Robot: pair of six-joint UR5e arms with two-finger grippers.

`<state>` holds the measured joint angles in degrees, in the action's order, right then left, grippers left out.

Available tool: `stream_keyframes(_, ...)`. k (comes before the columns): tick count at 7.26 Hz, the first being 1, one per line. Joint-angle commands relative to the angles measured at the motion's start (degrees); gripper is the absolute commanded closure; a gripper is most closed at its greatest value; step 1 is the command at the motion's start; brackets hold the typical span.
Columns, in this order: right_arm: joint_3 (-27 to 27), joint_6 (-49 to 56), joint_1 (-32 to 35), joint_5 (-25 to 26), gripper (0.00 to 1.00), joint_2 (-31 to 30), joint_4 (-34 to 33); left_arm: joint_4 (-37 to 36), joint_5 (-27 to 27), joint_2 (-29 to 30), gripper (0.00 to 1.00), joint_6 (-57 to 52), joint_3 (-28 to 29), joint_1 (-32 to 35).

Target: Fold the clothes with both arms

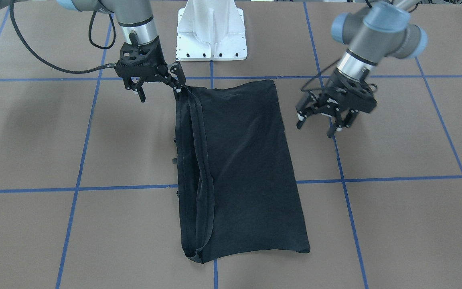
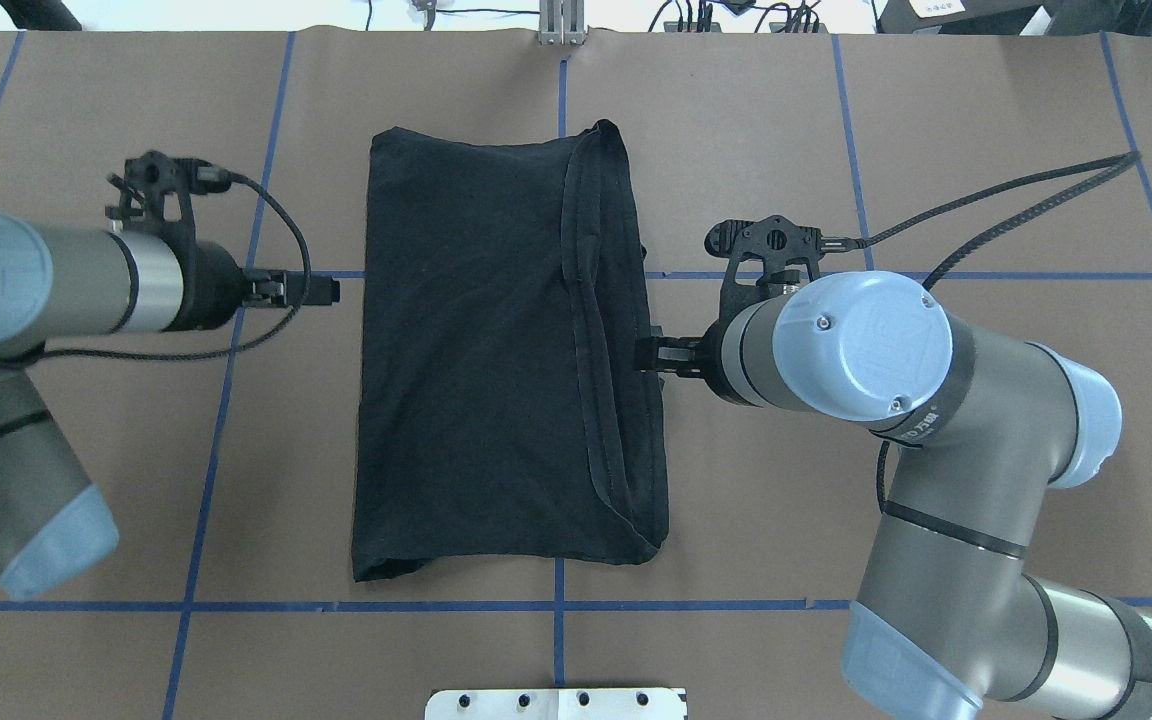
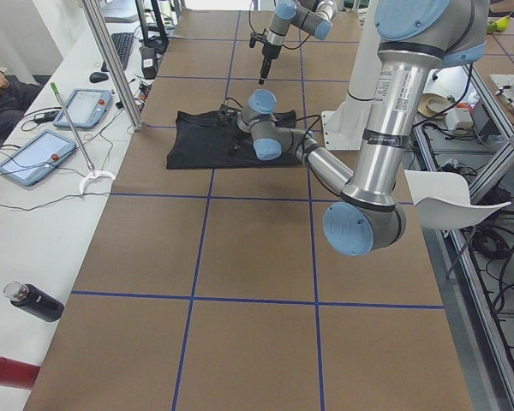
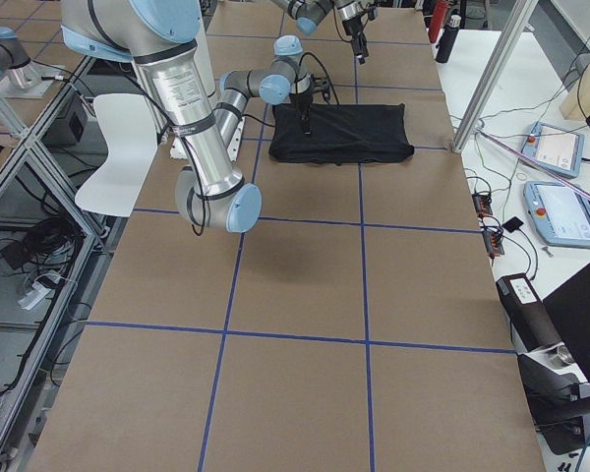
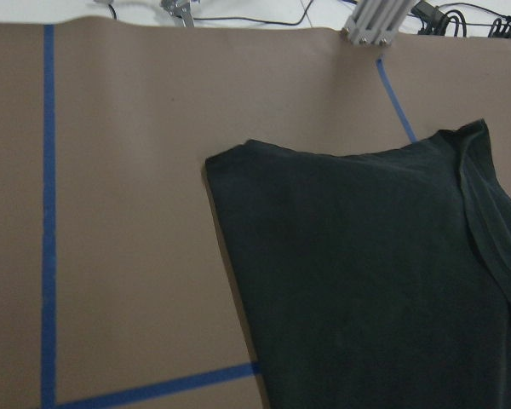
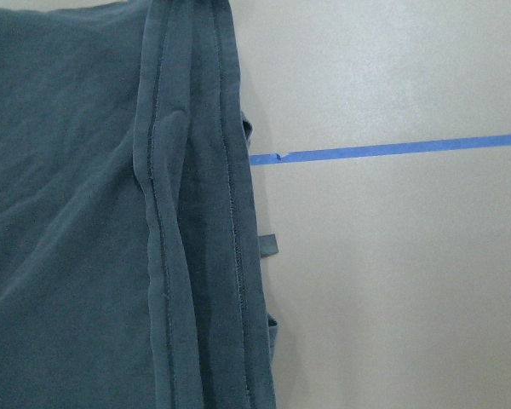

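The clothes are one black T-shirt [image 1: 247,160] [image 2: 476,350], folded into a long rectangle and lying flat on the brown table. Its stacked hems [image 6: 196,213] run along the robot's right side, and no graphic shows. My right gripper [image 1: 161,93] [image 2: 651,355] hangs open well above the table by that hemmed edge, fingertips beside the edge's middle, holding nothing. Beside the opposite edge my left gripper [image 1: 317,126] [image 2: 321,290] hovers open and empty. The left wrist view shows the shirt's far corner [image 5: 238,158], with no fingers in frame.
The white pedestal base [image 1: 211,32] stands at the robot's side of the table. Blue tape lines [image 2: 558,600] grid the brown surface. A side bench holds tablets [image 3: 34,158] and a bottle [image 3: 34,301], with a metal post [image 3: 111,60] at the table's edge.
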<state>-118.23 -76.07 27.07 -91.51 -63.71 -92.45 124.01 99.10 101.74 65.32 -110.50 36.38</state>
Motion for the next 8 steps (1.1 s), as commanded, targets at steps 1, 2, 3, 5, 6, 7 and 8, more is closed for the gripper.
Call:
stream_keyframes(1,-0.3,-0.7,0.1,1.2,0.00,-0.7,0.8,-2.7,-9.1,-3.3,0.00,9.4,-3.3,-12.4)
stream_keyframes(2,-0.5,-0.7,0.1,1.3,0.00,-0.6,0.8,-2.8,-12.0,-3.8,0.00,11.6,-3.1,-16.5)
stream_keyframes(3,-0.5,-0.1,0.1,1.2,0.00,-0.8,0.9,-3.2,-13.1,-4.5,0.00,12.4,-3.1,-19.2)
stream_keyframes(5,-0.5,0.4,0.1,0.9,0.00,-1.2,2.6,-6.7,-13.3,-4.4,0.00,12.4,-3.1,-22.6)
stream_keyframes(6,-0.5,0.4,0.1,1.0,0.00,-2.0,4.3,-6.8,-13.9,-4.2,0.03,12.5,-3.0,-23.3)
stream_keyframes(7,-0.4,0.4,0.1,1.0,0.00,-2.0,4.6,-6.8,-14.0,-3.9,0.11,12.5,-3.1,-23.5)
stream_keyframes(8,-0.5,0.4,0.1,1.1,0.00,-2.0,4.6,-6.8,-14.0,-3.9,0.13,12.5,-3.1,-24.0)
